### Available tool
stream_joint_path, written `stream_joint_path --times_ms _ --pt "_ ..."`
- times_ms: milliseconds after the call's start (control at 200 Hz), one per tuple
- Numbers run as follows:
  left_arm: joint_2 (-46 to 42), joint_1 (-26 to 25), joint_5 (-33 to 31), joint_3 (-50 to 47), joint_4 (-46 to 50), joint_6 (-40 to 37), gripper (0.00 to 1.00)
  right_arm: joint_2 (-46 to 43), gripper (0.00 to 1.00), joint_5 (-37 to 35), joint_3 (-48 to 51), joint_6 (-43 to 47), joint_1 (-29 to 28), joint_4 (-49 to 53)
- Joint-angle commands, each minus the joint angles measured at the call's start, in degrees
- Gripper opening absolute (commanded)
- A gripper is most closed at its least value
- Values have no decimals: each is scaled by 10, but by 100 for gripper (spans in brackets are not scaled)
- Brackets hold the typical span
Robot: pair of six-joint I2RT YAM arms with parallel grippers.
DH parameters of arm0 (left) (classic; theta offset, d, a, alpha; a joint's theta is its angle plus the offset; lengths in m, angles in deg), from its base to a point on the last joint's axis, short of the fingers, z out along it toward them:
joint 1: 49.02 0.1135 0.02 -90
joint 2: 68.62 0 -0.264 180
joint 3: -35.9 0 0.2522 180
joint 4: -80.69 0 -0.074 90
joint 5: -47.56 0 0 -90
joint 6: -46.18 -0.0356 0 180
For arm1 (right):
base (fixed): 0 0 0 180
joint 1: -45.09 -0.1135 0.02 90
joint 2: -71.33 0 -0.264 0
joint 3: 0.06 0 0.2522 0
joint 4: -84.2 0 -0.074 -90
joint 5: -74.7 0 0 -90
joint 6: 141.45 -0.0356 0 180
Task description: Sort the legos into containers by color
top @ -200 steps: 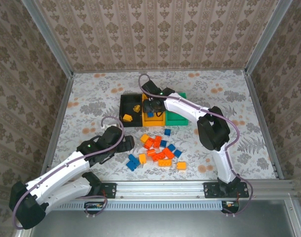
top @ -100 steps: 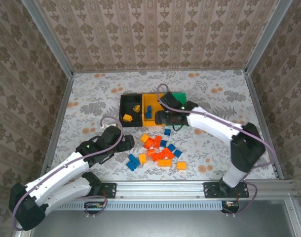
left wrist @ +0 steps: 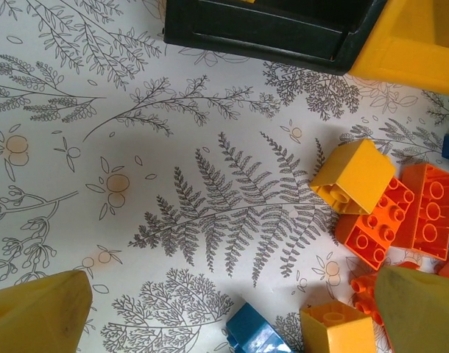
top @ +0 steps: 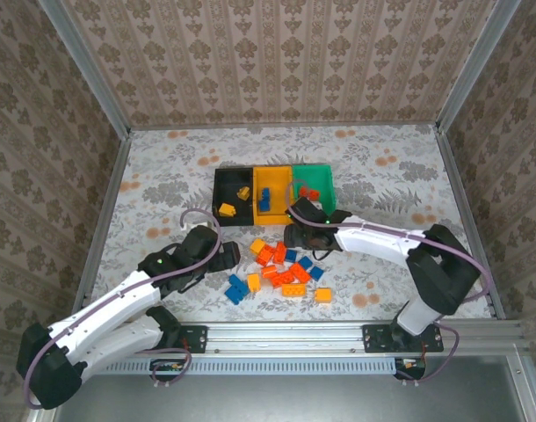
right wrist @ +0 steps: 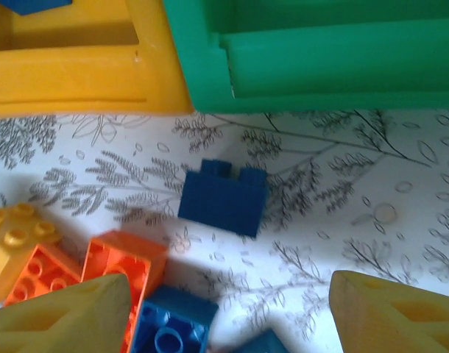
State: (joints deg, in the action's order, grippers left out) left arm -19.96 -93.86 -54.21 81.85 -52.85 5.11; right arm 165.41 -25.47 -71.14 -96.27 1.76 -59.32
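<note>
Fern-patterned tablecloth (left wrist: 173, 147) lies under left tool (left wrist: 228, 287) and right tool (right wrist: 224, 294), both spread wide

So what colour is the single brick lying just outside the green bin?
Blue; the brick shows best in the right wrist view.

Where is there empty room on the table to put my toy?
Bare table: behind the bins up to the back wall, right of the green bin, left of the black bin. Crowded: the lego pile before the bins.
</note>
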Motion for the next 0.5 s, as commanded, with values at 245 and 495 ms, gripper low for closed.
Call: stream_joint_path --times_ms 245,495 --pt "-16 8 13 -17 -14 20 100 99 64 -48 -66 -39 20 24" --pt "-19 8 11 -20 -13 17 100 94 43 -55 -42 -24 23 -5"
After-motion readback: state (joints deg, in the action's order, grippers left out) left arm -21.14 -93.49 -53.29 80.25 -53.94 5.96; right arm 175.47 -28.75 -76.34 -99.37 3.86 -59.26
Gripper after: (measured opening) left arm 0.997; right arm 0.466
